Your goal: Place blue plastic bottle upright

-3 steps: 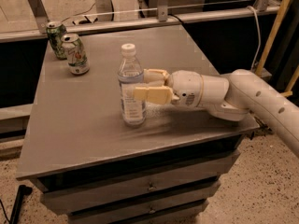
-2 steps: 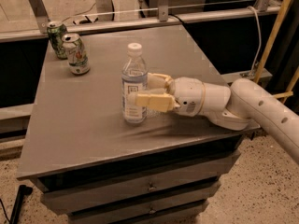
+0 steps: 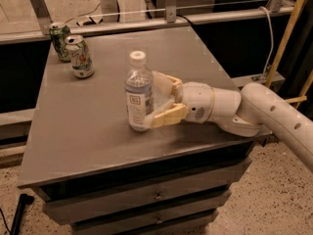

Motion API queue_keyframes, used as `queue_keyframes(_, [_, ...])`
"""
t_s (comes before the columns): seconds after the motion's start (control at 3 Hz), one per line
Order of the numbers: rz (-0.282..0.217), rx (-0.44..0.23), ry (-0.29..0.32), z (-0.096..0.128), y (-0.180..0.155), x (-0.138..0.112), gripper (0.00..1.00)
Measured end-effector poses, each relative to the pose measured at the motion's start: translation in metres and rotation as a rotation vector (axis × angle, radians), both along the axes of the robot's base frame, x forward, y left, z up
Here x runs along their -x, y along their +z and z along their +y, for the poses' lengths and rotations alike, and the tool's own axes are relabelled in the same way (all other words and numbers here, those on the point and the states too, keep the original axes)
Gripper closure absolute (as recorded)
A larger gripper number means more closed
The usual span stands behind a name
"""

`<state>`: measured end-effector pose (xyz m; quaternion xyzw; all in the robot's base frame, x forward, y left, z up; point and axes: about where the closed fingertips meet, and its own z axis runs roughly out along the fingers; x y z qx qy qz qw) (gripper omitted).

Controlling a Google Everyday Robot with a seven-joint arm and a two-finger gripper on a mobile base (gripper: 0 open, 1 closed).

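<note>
Blue plastic bottle (image 3: pixel 138 94) upright, hand (image 3: pixel 152 101) alongside

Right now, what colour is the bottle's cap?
The cap is white, camera view; the gripper straddles the bottle.

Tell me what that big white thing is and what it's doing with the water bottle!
That is a robot's arm. At its end sits a gripper, its hand, reaching from the right around a small blue plastic bottle. The bottle stands upright on a grey table, white cap on top. The gripper is not squeezing it, only near it. At the table's far left corner stand two green-and-white cans. There are several pictures, from a camera looking down at the table from the front.
</note>
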<state>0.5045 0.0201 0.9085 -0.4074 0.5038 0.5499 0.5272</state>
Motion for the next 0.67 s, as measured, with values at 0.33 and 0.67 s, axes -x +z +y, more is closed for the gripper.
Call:
queue_keyframes(0.33, [-0.027,0.02,0.021,-0.005,0.029,-0.002,0.0])
queue_keyframes(0.67, [-0.06,0.063,0.039,-0.007,0.058,-0.003,0.0])
